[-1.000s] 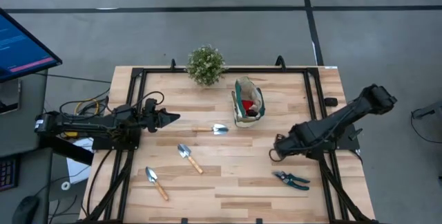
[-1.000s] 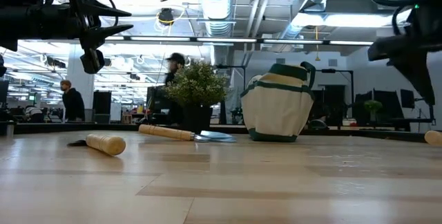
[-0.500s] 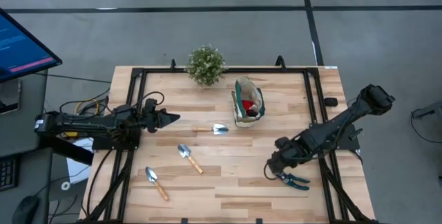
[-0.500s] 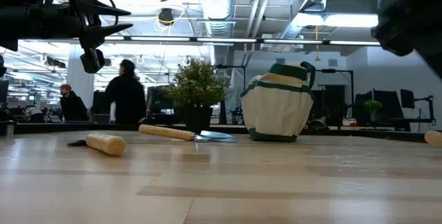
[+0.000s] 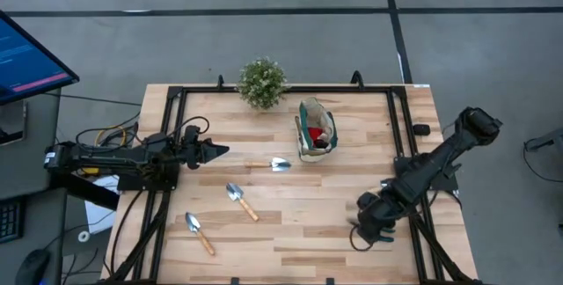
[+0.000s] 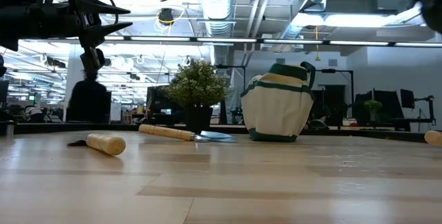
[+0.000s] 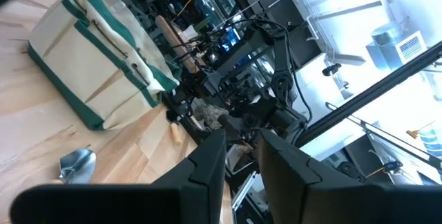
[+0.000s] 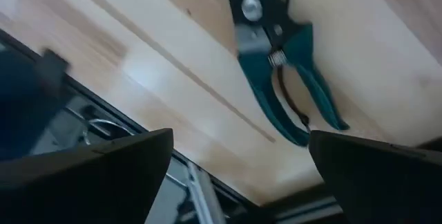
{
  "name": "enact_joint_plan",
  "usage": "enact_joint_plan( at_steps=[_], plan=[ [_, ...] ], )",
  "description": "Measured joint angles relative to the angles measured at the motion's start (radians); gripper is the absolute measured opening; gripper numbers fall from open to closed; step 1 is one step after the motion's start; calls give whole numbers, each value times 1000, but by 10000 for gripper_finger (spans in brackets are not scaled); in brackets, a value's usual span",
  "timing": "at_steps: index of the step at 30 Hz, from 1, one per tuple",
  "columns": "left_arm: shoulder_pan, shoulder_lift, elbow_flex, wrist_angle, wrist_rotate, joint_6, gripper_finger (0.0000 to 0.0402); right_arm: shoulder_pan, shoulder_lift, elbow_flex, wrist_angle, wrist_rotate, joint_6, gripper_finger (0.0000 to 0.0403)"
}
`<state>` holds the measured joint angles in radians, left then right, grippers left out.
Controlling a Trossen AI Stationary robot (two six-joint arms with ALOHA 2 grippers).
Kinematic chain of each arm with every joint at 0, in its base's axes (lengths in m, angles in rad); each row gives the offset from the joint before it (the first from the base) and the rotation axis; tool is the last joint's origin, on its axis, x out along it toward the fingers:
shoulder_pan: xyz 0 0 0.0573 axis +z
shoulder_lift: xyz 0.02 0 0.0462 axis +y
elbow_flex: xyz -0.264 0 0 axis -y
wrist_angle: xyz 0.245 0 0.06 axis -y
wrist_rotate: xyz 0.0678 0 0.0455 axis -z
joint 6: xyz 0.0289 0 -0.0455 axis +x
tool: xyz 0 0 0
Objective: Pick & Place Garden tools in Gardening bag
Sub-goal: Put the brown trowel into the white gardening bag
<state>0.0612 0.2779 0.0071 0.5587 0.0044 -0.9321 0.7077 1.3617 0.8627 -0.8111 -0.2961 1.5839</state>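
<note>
pruning shears (image 8: 280, 79) flat on the table near its front right corner, untouched. long axis roughly along the table's width in the earlier high views, teal handles away from the bag; the arm hides them there now. right gripper (image 5: 369, 223) has moved over them in the last second, fingers spread wide, empty; looks like grasp is next. gardening bag (image 5: 316, 130) well apart, at back centre. left gripper (image 5: 214, 151) idle at left edge, fingers near together, holding nothing.

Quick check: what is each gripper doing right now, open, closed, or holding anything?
Left gripper: slightly open; parked at the table's left edge, nothing visibly held.
Right gripper: open, empty, right above the pruning shears.
</note>
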Motion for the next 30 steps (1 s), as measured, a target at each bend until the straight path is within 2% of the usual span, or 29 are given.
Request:
enact_joint_plan(
  at_steps=[4, 9, 14, 21, 25, 30],
  plan=[
    [0, 0, 0, 0, 0, 0, 85, 41, 0, 0, -85, 1, 52, 330],
    [0, 0, 0, 0, -2, 0, 85, 4, -1, 0, -280, 80, 524, 330],
    [0, 0, 0, 4, -8, 0, 85, -74, -8, 0, -351, 198, 783, 330],
    [0, 0, 0, 8, -19, 0, 85, -235, -8, 0, -360, 347, 824, 330],
    [0, 0, 0, 13, -19, -21, 85, -298, -8, 0, -418, 349, 826, 330],
    [0, 0, 0, 13, -19, -26, 85, -296, -8, -1, -446, 298, 827, 330]
  ],
)
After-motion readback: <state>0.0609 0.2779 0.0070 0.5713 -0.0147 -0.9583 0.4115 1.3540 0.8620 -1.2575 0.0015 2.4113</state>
